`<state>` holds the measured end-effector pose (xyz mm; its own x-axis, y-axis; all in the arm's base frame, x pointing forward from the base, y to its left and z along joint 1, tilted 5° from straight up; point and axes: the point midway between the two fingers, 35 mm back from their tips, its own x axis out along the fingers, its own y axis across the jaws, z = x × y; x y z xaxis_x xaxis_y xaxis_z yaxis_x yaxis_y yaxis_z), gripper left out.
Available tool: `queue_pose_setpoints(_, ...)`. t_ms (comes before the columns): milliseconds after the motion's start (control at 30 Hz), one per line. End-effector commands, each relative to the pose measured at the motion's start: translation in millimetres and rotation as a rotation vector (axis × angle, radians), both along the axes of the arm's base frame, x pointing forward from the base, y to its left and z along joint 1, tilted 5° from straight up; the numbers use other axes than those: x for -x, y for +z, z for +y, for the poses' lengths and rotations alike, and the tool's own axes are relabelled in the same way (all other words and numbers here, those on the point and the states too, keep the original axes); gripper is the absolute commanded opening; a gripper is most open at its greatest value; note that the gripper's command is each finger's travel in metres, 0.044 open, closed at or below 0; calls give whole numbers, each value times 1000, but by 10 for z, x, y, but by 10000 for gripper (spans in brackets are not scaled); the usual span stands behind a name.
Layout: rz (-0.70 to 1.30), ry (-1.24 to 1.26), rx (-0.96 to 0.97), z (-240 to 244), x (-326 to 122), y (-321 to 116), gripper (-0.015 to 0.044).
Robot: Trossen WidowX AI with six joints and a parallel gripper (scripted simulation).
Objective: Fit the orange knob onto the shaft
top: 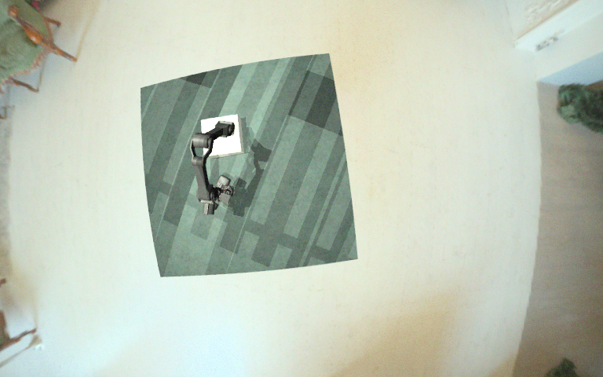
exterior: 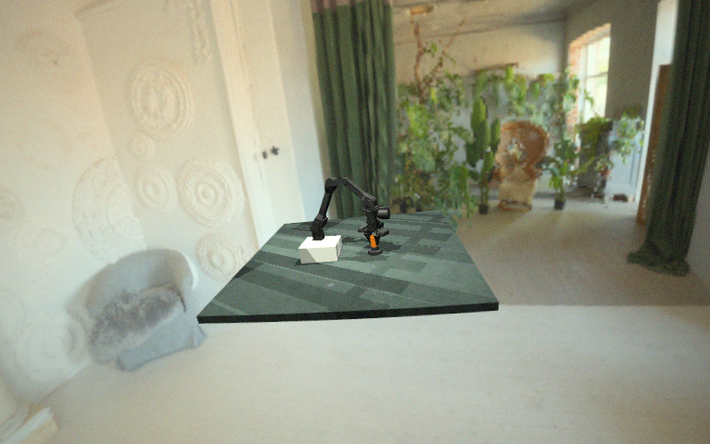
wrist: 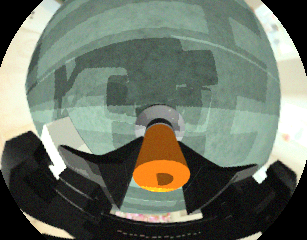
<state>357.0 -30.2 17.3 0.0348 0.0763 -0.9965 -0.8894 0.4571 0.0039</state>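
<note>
The orange knob (exterior: 373, 241) (wrist: 160, 157) is a tapered cylinder with a D-shaped mark or opening on the end that faces the wrist camera. My gripper (exterior: 373, 237) (wrist: 159, 141) is shut on the knob, one dark finger on each side, and holds it about upright. The round pedestal (exterior: 374, 252) (wrist: 169, 111) is directly below the knob, dark in the exterior view and grey in the wrist view. A short dark part of the shaft (wrist: 159, 121) shows between knob and pedestal. The knob's lower opening and the shaft's flat side are hidden. The arm hides the knob in the top view.
The arm stands on a white block (top: 230, 145) (exterior: 319, 253) (wrist: 69, 134) beside the pedestal. Both are on a square, green patterned table top (top: 295, 195) (exterior: 348, 294). Dark shadows of the arm fall across its surface.
</note>
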Motion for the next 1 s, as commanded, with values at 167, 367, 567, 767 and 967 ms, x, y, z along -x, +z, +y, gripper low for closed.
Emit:
queue_pose_setpoints(167, 0, 0, 0, 0, -1, 3, 289)
queue_pose_setpoints(367, 0, 0, 0, 0, -1, 3, 440)
queue_pose_setpoints(567, 0, 0, 0, 0, -1, 3, 440)
queue_pose_setpoints(767, -6, -7, -1, -28, -27, 299, 440)
queue_pose_setpoints(967, 0, 0, 1, -76, 40, 958, 440)
